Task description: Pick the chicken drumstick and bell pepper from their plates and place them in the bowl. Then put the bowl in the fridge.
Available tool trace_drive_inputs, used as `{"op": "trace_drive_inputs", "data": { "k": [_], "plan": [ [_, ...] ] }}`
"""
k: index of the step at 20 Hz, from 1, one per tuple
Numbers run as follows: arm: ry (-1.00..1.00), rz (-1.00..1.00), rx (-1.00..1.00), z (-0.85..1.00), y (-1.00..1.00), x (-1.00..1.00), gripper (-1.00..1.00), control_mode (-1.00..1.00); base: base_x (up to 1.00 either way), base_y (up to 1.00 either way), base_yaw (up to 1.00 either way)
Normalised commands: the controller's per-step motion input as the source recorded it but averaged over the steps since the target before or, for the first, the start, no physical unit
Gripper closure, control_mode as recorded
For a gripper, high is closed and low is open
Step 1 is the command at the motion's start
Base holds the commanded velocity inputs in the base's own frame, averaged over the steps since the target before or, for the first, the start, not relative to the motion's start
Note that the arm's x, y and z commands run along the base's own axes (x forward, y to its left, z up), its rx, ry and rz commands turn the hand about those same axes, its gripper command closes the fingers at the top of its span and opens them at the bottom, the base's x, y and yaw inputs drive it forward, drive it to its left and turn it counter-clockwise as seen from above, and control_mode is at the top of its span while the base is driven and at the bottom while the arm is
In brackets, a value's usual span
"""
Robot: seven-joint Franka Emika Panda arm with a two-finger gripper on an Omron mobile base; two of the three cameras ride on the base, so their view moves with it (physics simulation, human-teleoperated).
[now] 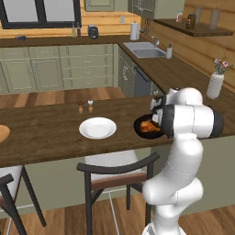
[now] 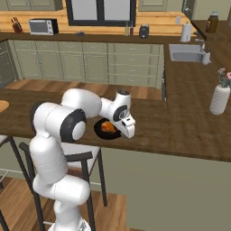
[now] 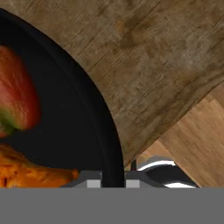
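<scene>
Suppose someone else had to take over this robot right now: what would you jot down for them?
Gripper: closed on the rim of the black bowl, one fingertip either side.
Bowl sits on the wooden counter, near its edge.
Chicken drumstick and bell pepper are both inside the bowl.
White plate is empty, left of the bowl.
Done: both foods are in the bowl.
Left: lift the bowl and carry it to the fridge.

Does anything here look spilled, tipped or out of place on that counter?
Nothing stands out. The chicken drumstick and bell pepper lie inside the black bowl, which sits flat near the counter edge. The white plate lies level, with nothing spilled around it.
</scene>
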Motion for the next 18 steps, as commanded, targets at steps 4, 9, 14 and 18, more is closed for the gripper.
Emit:
{"op": "trace_drive_inputs", "data": {
  "k": [4, 9, 14, 18],
  "plan": [
    [-0.07, 0.04, 0.06, 0.88, 0.00, -1.00, 1.00, -1.00, 0.00, 0.00, 0.00],
    [-0.04, 0.05, 0.08, 0.75, 0.23, -1.00, 1.00, -1.00, 0.00, 0.00, 0.00],
    [0.00, 0.04, 0.16, 0.71, 0.31, -1.00, 1.00, -1.00, 0.00, 0.00, 0.00],
    [0.00, 0.01, 0.11, 0.41, 0.39, -0.91, 1.00, -1.00, 0.00, 0.00, 0.00]
  ]
}}
